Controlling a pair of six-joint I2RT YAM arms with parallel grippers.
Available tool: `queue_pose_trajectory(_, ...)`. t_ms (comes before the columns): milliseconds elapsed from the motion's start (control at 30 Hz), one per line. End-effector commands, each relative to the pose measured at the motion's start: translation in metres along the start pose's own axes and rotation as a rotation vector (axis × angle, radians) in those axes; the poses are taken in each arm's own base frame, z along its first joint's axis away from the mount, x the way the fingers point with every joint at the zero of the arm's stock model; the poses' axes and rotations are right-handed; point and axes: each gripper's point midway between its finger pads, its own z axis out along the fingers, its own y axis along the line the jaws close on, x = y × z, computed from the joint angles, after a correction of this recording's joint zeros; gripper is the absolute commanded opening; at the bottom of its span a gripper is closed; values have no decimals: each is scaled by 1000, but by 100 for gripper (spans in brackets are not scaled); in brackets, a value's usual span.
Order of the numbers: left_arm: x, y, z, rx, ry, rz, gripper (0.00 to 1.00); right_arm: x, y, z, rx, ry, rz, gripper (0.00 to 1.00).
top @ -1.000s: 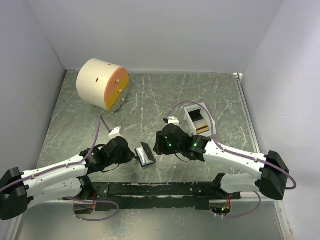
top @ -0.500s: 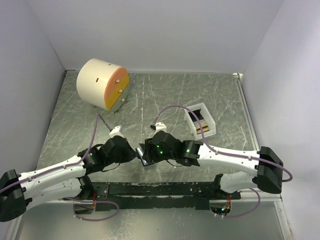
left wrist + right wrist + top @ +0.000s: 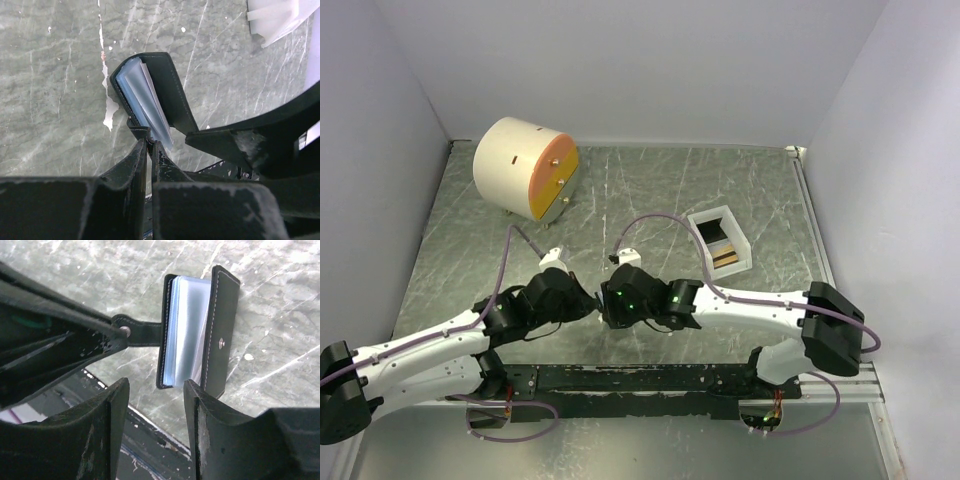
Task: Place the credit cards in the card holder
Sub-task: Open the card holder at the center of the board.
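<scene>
The desk (image 3: 650,190) is a grey-green marbled plate with light walls around it. Far beyond the left gripper (image 3: 148,142) a big cream cylinder (image 3: 520,165) with an orange face lies on its side. The left arm (image 3: 420,350) and the right arm (image 3: 760,310) reach toward each other, and their heads almost meet low over the near part of the desk.

A white open-topped tray (image 3: 705,217) stands beyond the right gripper (image 3: 155,385), toward its outer side and well apart from it. The credit cards (image 3: 724,257) are inside this tray. Only gold-brown and dark edges of them show, so I cannot tell how many there are.

The black card holder (image 3: 220,330) is between the two grippers, just in front of both. It is opened like a small book, and clear plastic sleeves (image 3: 187,330) show between its covers. A narrow black strap (image 3: 142,333) goes out from its side to the left gripper. The left gripper is closed on the end of this strap and holds the card holder in this way.

The right gripper is open, and nothing is between its fingers. The lower edge of the card holder is right ahead of the gap. One finger is very close to the cover, but I cannot tell if it touches. A small metal snap stud (image 3: 222,343) sits on the cover nearest that finger.
</scene>
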Motion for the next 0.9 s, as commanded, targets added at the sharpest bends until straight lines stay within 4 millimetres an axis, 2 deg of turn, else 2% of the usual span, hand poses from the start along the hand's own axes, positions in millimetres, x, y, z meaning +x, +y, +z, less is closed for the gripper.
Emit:
queue_pose_trajectory(0, -9, -10, -4, 26, -23, -7, 7, -9, -11, 9, 87, -27, -44, 47)
queue_pose_trajectory(133, -5, 1, -2, -16, -15, 2, 7, -6, -25, 15, 141, -26, -47, 46)
queue_pose_trajectory(333, 0, 21, 2, -94, -14, 6, 7, -5, -38, 21, 127, -27, -10, 42)
queue_pose_trajectory(467, 3, 21, 3, -78, -9, 0, 7, -3, -33, 27, 76, -5, 2, 42)
queue_pose_trajectory(567, 2, 22, 3, -82, -15, 1, 7, -1, -28, 29, 48, 4, 4, 46)
queue_pose_trajectory(867, 0, 19, 2, -71, -21, 6, 7, 8, -34, 42, 84, 51, -11, 56)
